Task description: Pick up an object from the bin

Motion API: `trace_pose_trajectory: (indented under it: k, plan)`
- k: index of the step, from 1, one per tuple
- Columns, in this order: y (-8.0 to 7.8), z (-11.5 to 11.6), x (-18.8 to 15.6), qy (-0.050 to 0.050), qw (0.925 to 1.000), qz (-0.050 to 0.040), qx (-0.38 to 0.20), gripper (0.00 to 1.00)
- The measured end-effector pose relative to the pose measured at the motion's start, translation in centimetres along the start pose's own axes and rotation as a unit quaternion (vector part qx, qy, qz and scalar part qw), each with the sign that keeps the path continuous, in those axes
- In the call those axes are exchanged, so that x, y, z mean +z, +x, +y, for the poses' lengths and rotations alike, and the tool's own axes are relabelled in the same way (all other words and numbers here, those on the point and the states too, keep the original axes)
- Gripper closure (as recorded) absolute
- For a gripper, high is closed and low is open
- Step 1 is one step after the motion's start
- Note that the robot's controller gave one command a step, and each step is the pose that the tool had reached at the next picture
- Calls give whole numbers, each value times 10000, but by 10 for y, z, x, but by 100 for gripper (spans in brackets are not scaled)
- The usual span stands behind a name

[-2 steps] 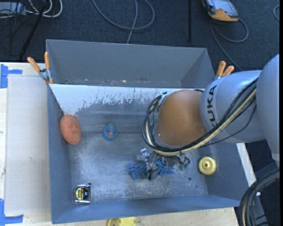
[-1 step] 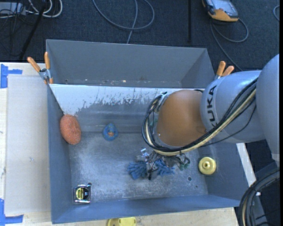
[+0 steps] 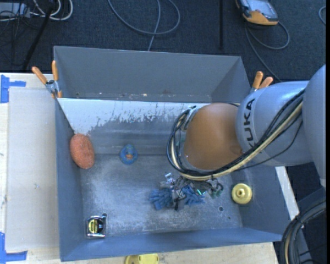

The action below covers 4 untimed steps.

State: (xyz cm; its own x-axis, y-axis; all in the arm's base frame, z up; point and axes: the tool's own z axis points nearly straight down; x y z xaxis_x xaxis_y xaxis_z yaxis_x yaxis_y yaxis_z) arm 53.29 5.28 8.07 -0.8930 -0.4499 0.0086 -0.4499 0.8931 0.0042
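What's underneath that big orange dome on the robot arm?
A blue, tangled-looking thing on the bin floor pokes out below it; the dome covers whatever lies further under.

Right beneath me, a blue tangle of spiky strands (image 3: pixel 173 198) is lying low on the bin's grey floor (image 3: pixel 126 208), toward its near right part. Its strands are splaying out sideways, with small dark and green bits showing among them.
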Motion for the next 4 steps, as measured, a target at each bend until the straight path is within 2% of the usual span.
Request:
trace_pose_trajectory:
  k: [1,2,3,4]
  plan:
    - [-4,-6,-63,15,10000,-44,-62,100]
    - [-3,-7,-63,14,10000,-43,-56,0]
    - [-3,-7,-63,14,10000,-42,-51,0]
    - [-1,-4,-53,31,9996,-66,-283,0]
